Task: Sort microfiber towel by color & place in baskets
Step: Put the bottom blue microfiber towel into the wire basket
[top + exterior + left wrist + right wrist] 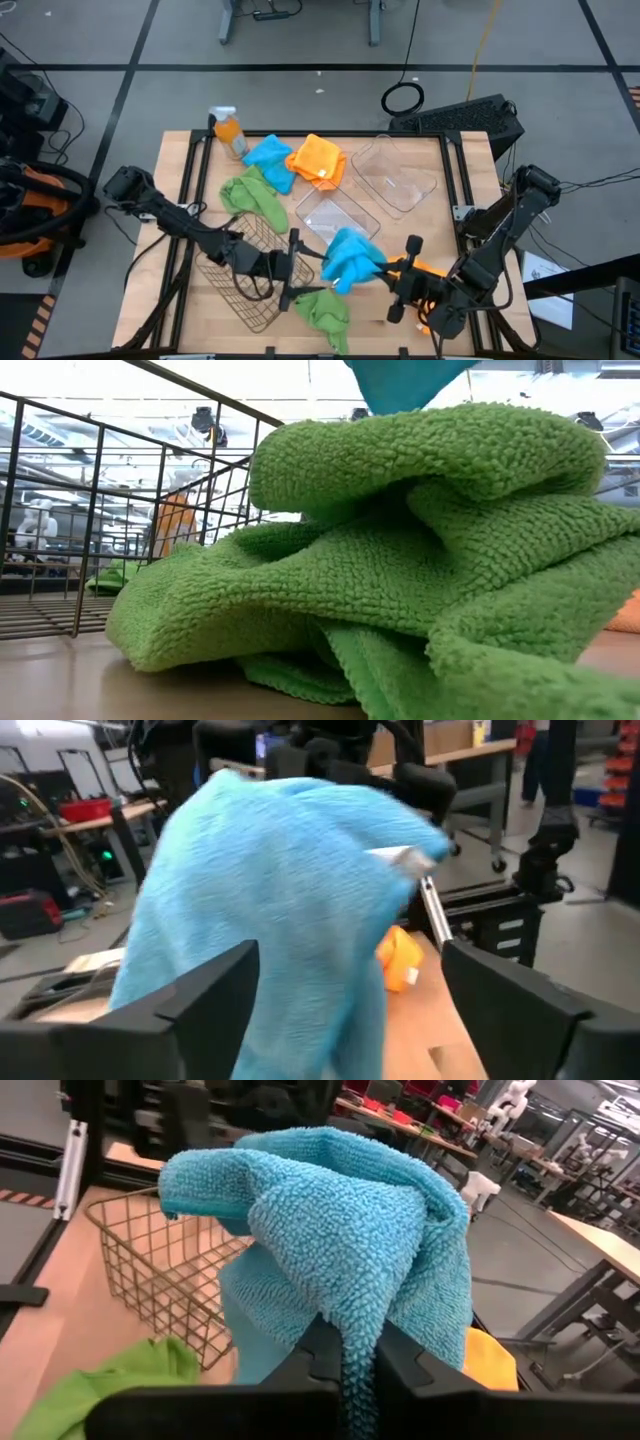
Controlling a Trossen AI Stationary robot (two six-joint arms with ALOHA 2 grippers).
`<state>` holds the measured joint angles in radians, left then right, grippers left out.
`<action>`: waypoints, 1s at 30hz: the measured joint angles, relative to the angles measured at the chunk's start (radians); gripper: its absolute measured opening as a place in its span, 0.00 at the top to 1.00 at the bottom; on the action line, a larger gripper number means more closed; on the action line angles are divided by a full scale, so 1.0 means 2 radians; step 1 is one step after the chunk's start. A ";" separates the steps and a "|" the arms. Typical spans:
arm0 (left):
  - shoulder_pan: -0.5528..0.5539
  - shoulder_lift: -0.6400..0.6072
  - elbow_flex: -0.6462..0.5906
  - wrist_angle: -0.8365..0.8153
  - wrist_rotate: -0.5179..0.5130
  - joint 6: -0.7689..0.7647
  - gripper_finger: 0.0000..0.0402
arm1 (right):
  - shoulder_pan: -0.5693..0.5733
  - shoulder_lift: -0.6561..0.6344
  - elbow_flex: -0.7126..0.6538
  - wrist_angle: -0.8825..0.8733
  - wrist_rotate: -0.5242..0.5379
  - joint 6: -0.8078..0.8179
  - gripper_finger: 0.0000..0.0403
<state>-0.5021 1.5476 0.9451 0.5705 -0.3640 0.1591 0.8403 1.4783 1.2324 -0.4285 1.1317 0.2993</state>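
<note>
i judge the sorting barely begun: none of the six cloths lies in a container yet, and my right gripper [345, 1370] is pinched shut on a fuzzy bright blue microfiber towel [350, 257] held up over the near middle of the table, while my left gripper [345, 995] stands wide open just left of it, holding nothing. the dark wire-mesh basket [245, 280] at near left and the two clear plastic tubs [395, 175] toward the far right all look empty. a green towel [325, 310] lies at the near edge, and another green [250, 197], a second blue [268, 160] and an orange towel [318, 160] sit loose at the far side.
</note>
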 joint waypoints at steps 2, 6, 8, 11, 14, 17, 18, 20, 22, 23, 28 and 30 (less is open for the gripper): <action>-0.005 -0.001 0.006 0.000 -0.018 0.006 0.16 | -0.007 0.007 0.000 0.004 0.001 -0.001 0.97; -0.010 -0.002 0.017 0.012 -0.024 0.007 0.14 | -0.021 0.022 0.000 0.004 -0.001 -0.003 0.94; -0.012 -0.002 0.019 0.017 -0.023 0.006 0.14 | -0.029 0.028 0.000 0.005 -0.001 -0.003 0.93; -0.012 -0.002 0.019 0.008 -0.025 0.004 0.14 | -0.040 0.029 0.000 0.011 -0.002 -0.004 0.93; -0.013 -0.002 0.019 -0.002 -0.030 0.004 0.14 | -0.048 0.028 0.000 0.036 -0.002 -0.018 0.94; -0.015 -0.002 0.019 -0.011 -0.030 0.003 0.14 | -0.051 0.028 0.000 0.081 -0.002 -0.054 0.94; -0.015 -0.002 0.019 -0.013 -0.030 0.002 0.14 | -0.051 0.028 0.000 0.095 -0.002 -0.067 0.94; -0.016 -0.002 0.019 -0.013 -0.030 0.003 0.14 | -0.054 0.028 0.000 0.123 -0.003 -0.094 0.94; -0.022 -0.002 0.019 -0.008 -0.030 0.005 0.14 | -0.055 0.028 0.000 0.149 -0.002 -0.116 0.94; -0.026 -0.003 0.019 -0.004 -0.030 0.006 0.14 | -0.057 0.028 0.000 0.162 -0.002 -0.126 0.94; -0.054 -0.024 0.019 -0.013 -0.030 0.011 0.14 | -0.064 0.030 0.000 0.177 -0.003 -0.143 0.94; -0.070 -0.039 0.019 -0.024 -0.030 0.016 0.14 | -0.064 0.032 0.000 0.175 -0.003 -0.155 0.94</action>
<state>-0.6412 1.4690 0.9829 0.5235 -0.4241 0.1905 0.7119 1.5419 1.2331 -0.0775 1.1258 -0.0104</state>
